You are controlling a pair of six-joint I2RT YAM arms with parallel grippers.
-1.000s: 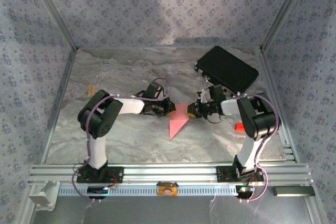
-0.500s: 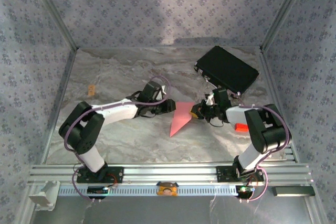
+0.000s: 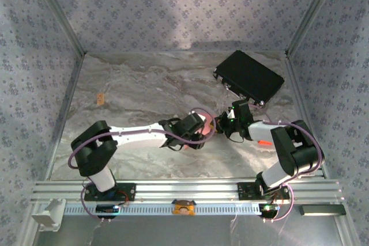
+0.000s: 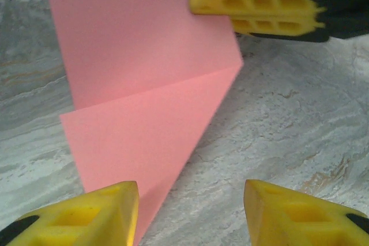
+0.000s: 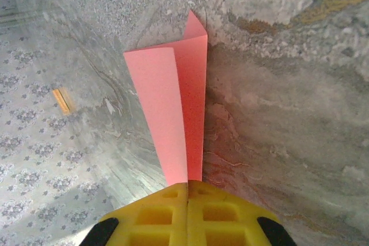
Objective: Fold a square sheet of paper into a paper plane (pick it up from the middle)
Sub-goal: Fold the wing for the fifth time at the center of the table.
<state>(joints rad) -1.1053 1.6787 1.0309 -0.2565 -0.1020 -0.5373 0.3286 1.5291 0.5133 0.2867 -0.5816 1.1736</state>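
Right gripper [image 5: 187, 187] is pinching one edge of the folded salmon-pink paper sheet [image 4: 144, 84], which is resting on the grey marbled table [image 4: 288, 131]. The left gripper [image 4: 190, 208] is hovering over its tip, jaws standing apart.

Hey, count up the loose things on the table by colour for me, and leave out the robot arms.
Pink: 1, the folded paper
Black: 1, the rectangular case
Orange: 1, the small tag on the left side
Red: 1, a small piece on the right side, too small to identify
Total: 4
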